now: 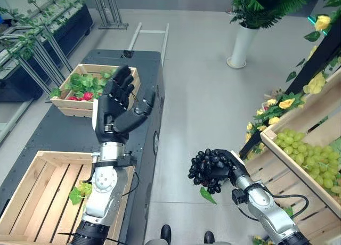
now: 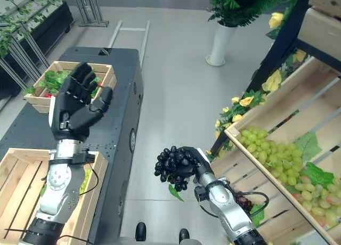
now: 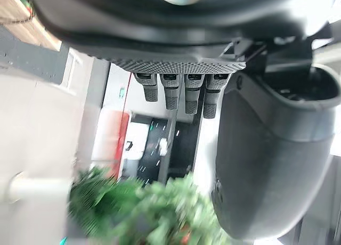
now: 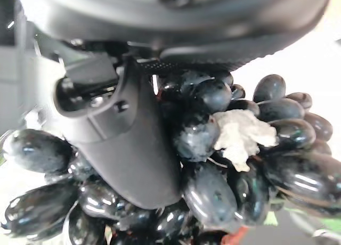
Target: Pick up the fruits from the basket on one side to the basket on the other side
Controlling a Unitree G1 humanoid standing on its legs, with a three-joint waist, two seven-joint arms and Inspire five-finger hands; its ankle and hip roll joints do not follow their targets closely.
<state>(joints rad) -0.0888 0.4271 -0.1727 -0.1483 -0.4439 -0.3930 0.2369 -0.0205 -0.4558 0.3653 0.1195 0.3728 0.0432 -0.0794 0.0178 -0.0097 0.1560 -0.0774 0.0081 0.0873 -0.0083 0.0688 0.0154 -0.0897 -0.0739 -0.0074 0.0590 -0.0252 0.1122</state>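
My right hand (image 1: pixel 230 165) is shut on a bunch of dark purple grapes (image 1: pixel 205 169), held in the air over the floor between the black table and the crates at the right. In the right wrist view the thumb (image 4: pixel 136 133) presses into the grapes (image 4: pixel 234 154). A green leaf (image 1: pixel 208 195) hangs under the bunch. My left hand (image 1: pixel 116 104) is raised upright above the table, fingers straight and spread, holding nothing. A slatted wooden crate (image 1: pixel 37 197) lies at the table's near left, with green grapes and a leaf (image 1: pixel 79 193) by my left forearm. Green grapes (image 1: pixel 309 154) fill the crate at the right.
A wooden crate (image 1: pixel 80 104) of green leaves and red fruit sits further back on the black table (image 1: pixel 64 130). Yellow flowers (image 1: pixel 277 109) and a shelf post stand beside the right crates. A white vase (image 1: pixel 242 45) with a plant stands on the floor behind.
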